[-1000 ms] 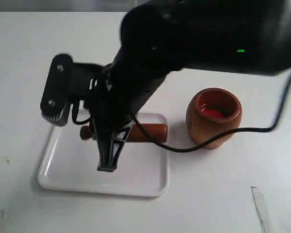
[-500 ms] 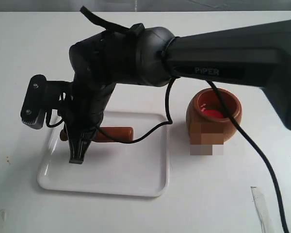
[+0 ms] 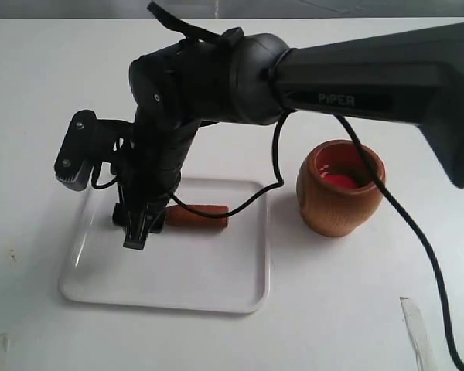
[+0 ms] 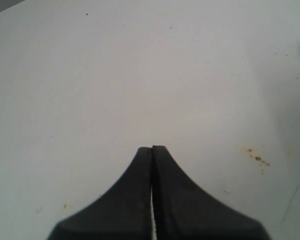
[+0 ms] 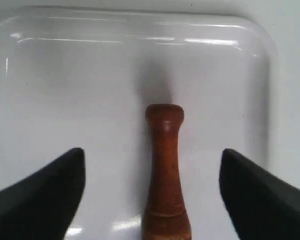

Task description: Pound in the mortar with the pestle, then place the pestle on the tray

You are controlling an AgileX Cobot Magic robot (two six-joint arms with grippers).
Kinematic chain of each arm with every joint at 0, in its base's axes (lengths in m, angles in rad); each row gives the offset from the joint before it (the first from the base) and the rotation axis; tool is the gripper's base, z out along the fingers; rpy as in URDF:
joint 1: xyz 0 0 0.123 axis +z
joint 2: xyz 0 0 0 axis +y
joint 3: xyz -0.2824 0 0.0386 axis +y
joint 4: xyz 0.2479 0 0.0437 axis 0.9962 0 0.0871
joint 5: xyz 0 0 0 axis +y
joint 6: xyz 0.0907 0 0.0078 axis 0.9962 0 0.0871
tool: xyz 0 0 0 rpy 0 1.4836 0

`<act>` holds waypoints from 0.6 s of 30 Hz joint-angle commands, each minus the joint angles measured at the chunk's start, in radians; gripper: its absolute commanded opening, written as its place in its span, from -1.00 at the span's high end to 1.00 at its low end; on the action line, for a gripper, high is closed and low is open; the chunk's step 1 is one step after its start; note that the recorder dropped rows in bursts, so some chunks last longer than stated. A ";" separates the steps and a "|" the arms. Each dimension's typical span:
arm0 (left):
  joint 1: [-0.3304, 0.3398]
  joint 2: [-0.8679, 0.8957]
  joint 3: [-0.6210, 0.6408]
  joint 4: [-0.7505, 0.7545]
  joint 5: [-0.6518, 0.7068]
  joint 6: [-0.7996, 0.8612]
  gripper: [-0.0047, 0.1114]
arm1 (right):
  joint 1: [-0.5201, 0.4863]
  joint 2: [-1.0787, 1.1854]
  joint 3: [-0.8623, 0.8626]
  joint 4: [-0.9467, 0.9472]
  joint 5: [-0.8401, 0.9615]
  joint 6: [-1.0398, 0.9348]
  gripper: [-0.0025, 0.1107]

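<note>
Since half a second ago the right gripper [image 3: 138, 232] has come down and moved towards 3 o'clock in the exterior view. The pestle [image 3: 198, 215] has gone the same way, so its thick end now lies slightly nearer the 3 o'clock rim of the tray [image 3: 162, 297]. The mortar [image 3: 340, 188] has not moved.

The pestle lies flat on the tray floor, in the tray's 12 o'clock half. It runs along the 9-to-3 line, thick end towards 3 o'clock, with its handle end hidden under the gripper. In the right wrist view the fingers [image 5: 45, 192] are spread wide on either side of the slim, knobbed handle. There is bare tray between each finger and the wood, so nothing is being gripped (the knob points away from the camera). The gripper hangs directly above that handle end.

The mortar stands upright on the table [image 3: 46, 93], off the tray at its 3 o'clock side and well clear of the gripper. Its reddish inside is showing, and a black cable [image 3: 406, 224] crosses in front of it.

The left gripper [image 4: 152, 150] has its fingertips pressed together with nothing between them, over bare, speckled tabletop.
</note>
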 commanded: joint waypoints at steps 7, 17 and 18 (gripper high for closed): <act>-0.008 -0.001 0.001 -0.007 -0.003 -0.008 0.92 | -0.002 -0.113 -0.007 -0.083 -0.004 0.141 -0.30; -0.008 -0.001 0.001 -0.007 -0.003 -0.008 0.92 | -0.002 -0.611 0.276 -0.188 -0.195 0.313 -0.08; -0.008 -0.001 0.001 -0.007 -0.003 -0.008 0.92 | -0.002 -0.663 0.328 -0.188 -0.233 0.313 -0.03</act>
